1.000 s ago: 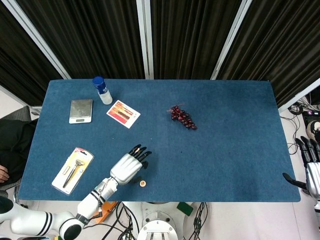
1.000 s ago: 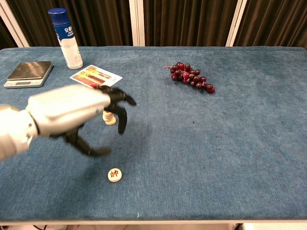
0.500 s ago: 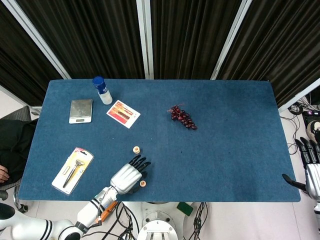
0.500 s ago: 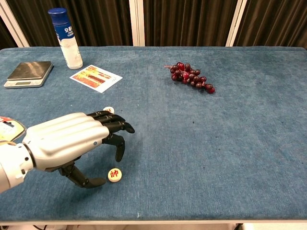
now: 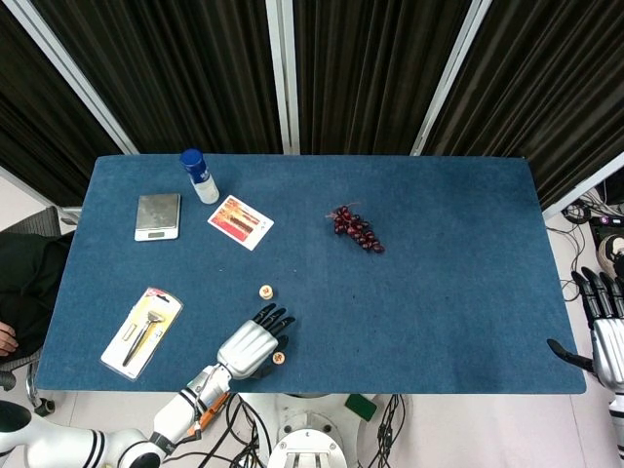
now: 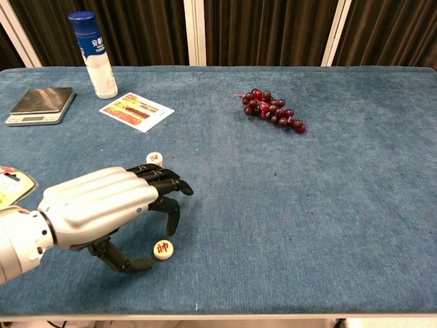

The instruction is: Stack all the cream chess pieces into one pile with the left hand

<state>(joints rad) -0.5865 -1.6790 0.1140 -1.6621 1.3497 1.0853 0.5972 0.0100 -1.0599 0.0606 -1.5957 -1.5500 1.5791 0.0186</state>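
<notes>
near chess piece [image 6: 162, 249]: red 帅 | bottle [image 6: 94, 56]: white characters (too small to read)

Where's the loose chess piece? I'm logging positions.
The chess piece lies near the table's front edge, left of centre, just beside the left hand's fingertips.

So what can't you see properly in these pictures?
- Pile of cream pieces: in the chest view the left hand hides its lower part, so its height is unclear.
- Loose cream piece: mark too small to read in the head view.
- Right hand: cut off by the head view's edge, absent from the chest view.
- Packet: cut by the chest view's left edge.
</notes>
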